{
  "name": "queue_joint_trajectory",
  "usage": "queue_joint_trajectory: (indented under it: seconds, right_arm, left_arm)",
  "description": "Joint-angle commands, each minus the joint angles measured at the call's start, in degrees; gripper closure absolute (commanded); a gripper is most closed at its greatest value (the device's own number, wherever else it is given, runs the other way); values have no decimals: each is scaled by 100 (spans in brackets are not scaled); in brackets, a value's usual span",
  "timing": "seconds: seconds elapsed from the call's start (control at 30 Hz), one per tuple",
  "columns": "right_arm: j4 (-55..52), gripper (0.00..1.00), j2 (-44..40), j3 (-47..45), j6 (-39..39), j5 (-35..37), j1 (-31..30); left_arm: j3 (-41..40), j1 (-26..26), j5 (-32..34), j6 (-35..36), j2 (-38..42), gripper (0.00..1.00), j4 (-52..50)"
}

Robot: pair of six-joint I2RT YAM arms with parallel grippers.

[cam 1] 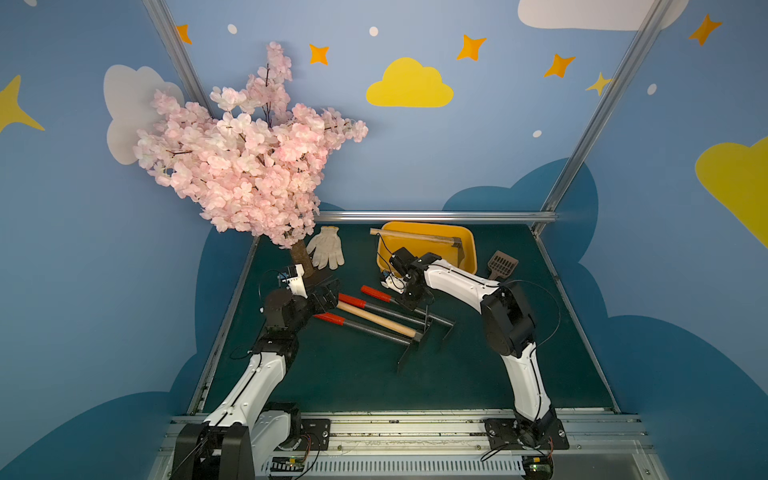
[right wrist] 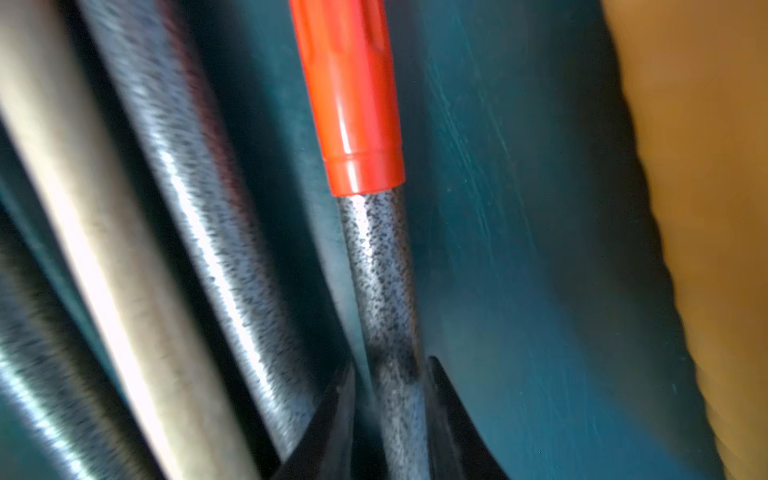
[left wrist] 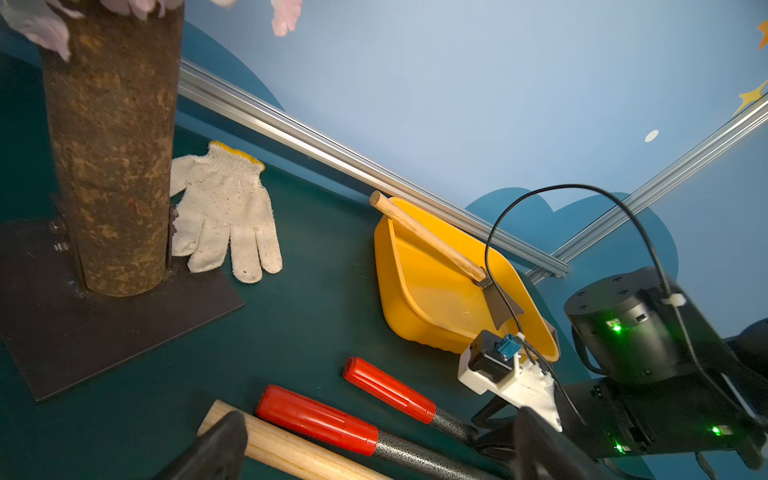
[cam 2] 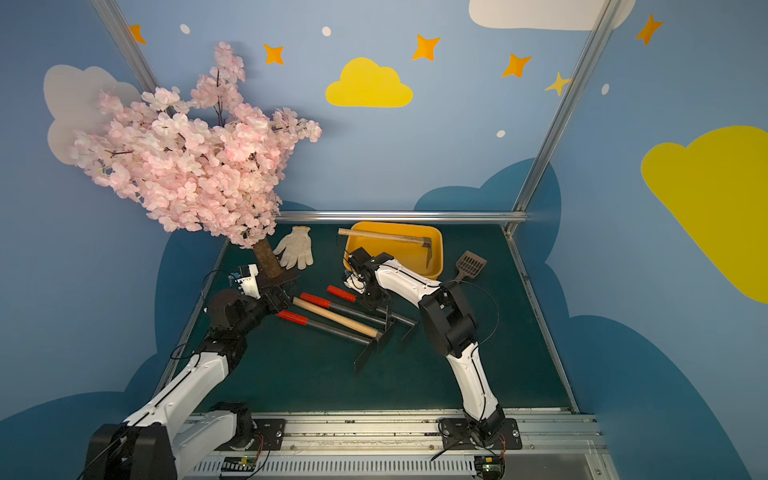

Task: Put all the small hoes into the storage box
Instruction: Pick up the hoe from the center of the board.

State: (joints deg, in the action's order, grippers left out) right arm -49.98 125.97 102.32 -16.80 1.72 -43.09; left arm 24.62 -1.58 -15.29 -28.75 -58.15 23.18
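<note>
as right gripper (right wrist: 390,392) pinches a hoe (right wrist: 370,257), neighbouring handles (right wrist: 124,249) blur.

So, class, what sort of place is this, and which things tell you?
Probably a robot test booth dressed up as a garden: two robot arms at a green table, hoes and a work glove laid out, and a fake blossom tree under painted clouds.
</note>
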Motion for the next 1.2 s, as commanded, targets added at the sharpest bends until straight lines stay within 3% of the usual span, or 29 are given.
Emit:
queue_joint_trajectory:
  seconds: [0.0, 0.43, 0.67, 0.77, 1.17]
  right_arm:
    - [-49, 69, 84, 127, -26, 92, -33]
    - [5, 72, 327, -35, -29, 92, -89]
    - [93, 95, 62, -227, -25, 13, -99]
    - [37, 100, -146, -257, -219, -1, -117]
    - [-143, 100, -1127, -389, -367, 339, -215]
  left_arm:
    - [38, 35, -71, 17, 23, 0, 68]
    - [-6, 36, -56, 10, 89, 0, 38]
    - [-97, 35, -62, -31, 181, 0, 62]
    - [-99, 34, -78, -44, 237, 0, 48]
    - [-226, -20, -295, -150, 175, 0, 169]
